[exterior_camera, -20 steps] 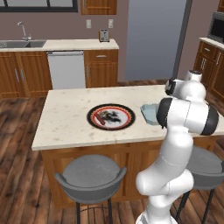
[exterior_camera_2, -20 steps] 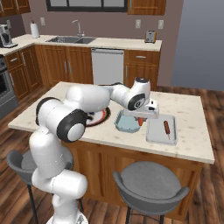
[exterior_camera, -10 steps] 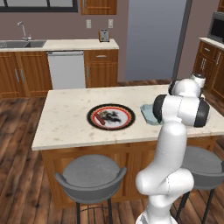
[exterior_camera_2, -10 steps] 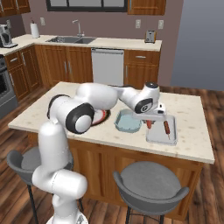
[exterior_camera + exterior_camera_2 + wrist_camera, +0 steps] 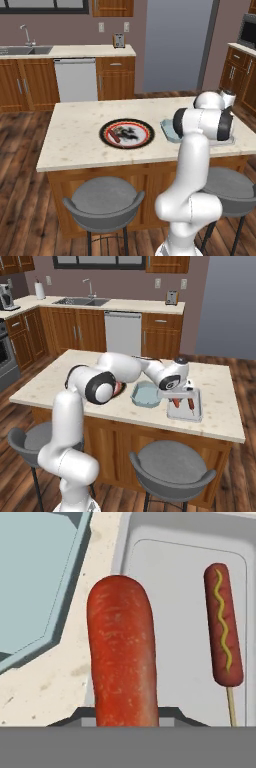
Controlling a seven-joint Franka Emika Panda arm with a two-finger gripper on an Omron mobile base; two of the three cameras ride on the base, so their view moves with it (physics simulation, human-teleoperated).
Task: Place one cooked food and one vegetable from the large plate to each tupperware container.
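My gripper (image 5: 179, 400) is shut on an orange-red carrot (image 5: 122, 652), which hangs over the left rim of a pale grey tupperware container (image 5: 185, 557). A corn dog (image 5: 223, 624) with a mustard squiggle lies inside that tub, to the carrot's right. A second, blue-tinted tupperware container (image 5: 35, 572) sits beside it with nothing visible inside. In the right base view the carrot (image 5: 177, 403) hangs just above the right tub (image 5: 196, 415), with the blue tub (image 5: 145, 395) to its left. The large plate (image 5: 107, 127) lies mid-island with a reddish item (image 5: 114, 134) on it.
The tubs stand near the island's front right edge (image 5: 200, 431). Two grey stools (image 5: 172, 468) (image 5: 25, 441) stand below the front of the island. My own arm stretches over the plate in the right base view. A counter with a sink (image 5: 82, 301) runs along the back wall.
The arm has swung to the right and lowered, carrying the carrot from over the blue tub to over the tub with the corn dog. The grip has stayed the same.
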